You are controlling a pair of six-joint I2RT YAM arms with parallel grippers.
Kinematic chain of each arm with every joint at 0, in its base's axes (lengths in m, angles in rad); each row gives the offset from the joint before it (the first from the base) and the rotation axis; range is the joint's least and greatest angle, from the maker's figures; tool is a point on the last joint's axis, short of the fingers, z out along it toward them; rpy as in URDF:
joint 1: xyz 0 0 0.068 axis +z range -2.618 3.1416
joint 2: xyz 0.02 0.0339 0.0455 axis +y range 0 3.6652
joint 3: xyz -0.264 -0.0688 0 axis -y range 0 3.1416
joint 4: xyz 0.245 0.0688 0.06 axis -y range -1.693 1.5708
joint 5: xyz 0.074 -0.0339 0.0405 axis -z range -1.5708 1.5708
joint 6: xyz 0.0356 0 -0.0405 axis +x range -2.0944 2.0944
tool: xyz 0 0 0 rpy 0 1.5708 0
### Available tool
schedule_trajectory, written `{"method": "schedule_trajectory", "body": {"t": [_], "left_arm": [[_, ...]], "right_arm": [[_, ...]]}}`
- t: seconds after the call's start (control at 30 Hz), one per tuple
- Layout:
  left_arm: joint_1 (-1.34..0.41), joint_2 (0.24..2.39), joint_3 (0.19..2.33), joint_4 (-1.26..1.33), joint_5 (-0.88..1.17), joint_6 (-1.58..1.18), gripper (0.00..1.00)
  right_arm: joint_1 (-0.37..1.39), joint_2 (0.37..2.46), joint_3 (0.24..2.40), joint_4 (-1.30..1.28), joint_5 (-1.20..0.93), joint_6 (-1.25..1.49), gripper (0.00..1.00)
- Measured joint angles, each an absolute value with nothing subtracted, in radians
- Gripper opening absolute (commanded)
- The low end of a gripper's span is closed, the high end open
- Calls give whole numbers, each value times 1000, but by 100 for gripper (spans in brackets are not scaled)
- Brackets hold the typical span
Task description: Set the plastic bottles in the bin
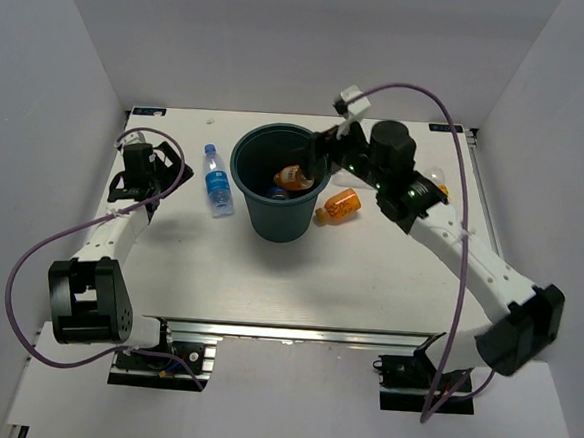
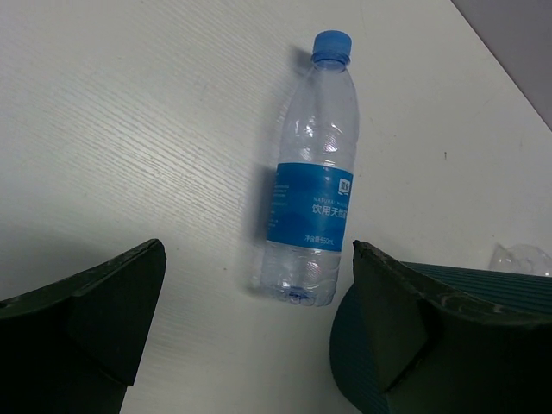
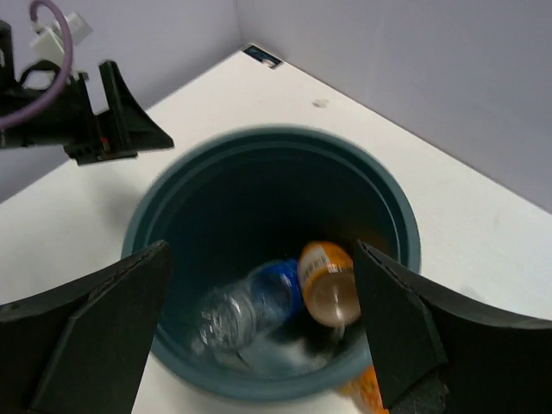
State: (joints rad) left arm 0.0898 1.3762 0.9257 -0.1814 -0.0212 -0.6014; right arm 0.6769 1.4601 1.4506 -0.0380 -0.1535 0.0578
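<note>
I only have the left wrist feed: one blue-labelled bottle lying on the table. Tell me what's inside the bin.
Observer: The right wrist view shows two in the bin: an orange bottle and a blue-labelled clear bottle.
Operator: Report where the right gripper is.
Observer: The right gripper hangs over the bin's mouth, jaws open, nothing between them.
Operator: Name what lies on the far side of the bin from my bottle.
Observer: In the top view, a second orange bottle lies on its side on the table, close to the bin's right side.
</note>
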Motion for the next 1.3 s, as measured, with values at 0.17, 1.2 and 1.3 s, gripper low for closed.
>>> {"method": "schedule_trajectory", "body": {"t": [0.17, 1.2, 1.3], "left_arm": [[90, 1415, 927, -152, 39, -607, 98], [-128, 1907, 1278, -258, -172, -564, 32], [-128, 1897, 1306, -317, -211, -551, 31]], "right_arm": [[676, 1239, 1164, 36, 35, 62, 89], [411, 838, 719, -17, 255, 196, 89], [410, 826, 706, -17, 251, 197, 89]]}}
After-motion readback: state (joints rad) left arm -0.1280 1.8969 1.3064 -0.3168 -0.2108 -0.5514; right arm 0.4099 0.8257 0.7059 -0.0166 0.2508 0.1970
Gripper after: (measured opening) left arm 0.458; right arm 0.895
